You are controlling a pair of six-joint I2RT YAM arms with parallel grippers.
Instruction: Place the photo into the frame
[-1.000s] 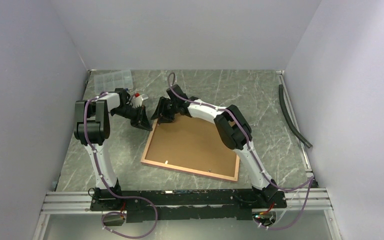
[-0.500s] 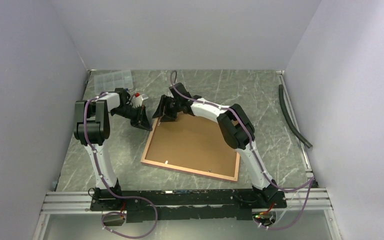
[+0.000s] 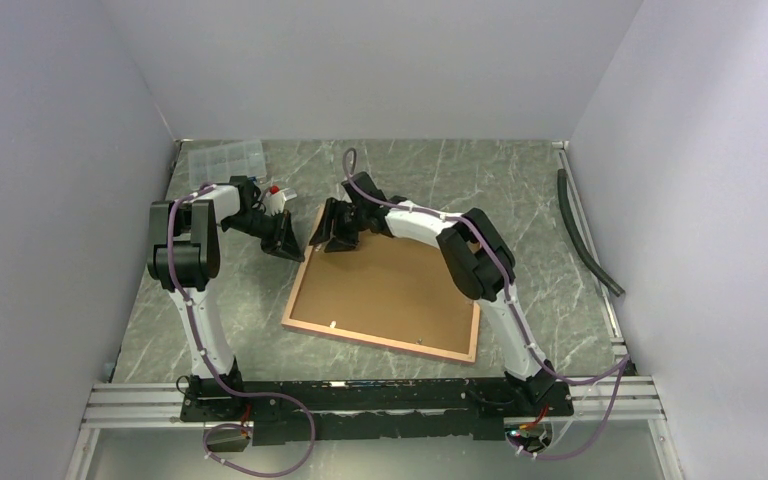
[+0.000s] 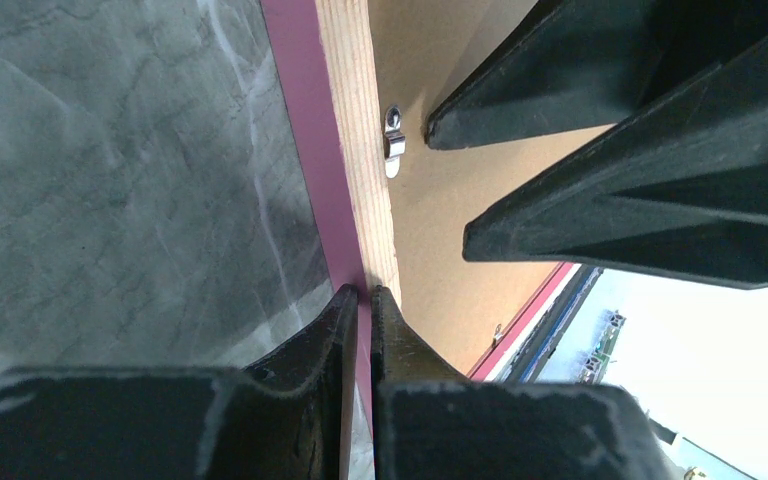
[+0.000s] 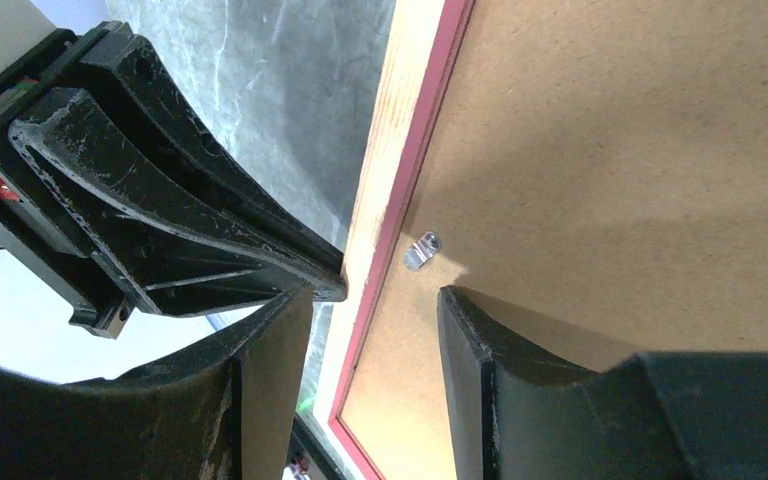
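The frame [image 3: 380,342] lies back up on the table, its tan wooden rim around a brown backing board [image 3: 390,285]. My left gripper [image 3: 288,245] is at the middle of the frame's left side. In the left wrist view it [image 4: 365,292] is shut on the frame's pink outer edge [image 4: 300,120]. My right gripper [image 3: 332,232] hovers part open over the same side. In the right wrist view it [image 5: 372,295] straddles the rim [image 5: 400,120], with one finger [image 5: 500,370] over the board beside a small metal clip [image 5: 421,250]. The photo is hidden.
A clear plastic compartment box [image 3: 225,160] sits at the back left, with a small red and white object [image 3: 275,192] near the left arm. A black hose [image 3: 585,235] lies along the right wall. Grey walls enclose the table on three sides.
My right gripper has shifted slightly to the right over the frame's left side, and its jaws have widened a little. The left gripper and the frame have stayed put.
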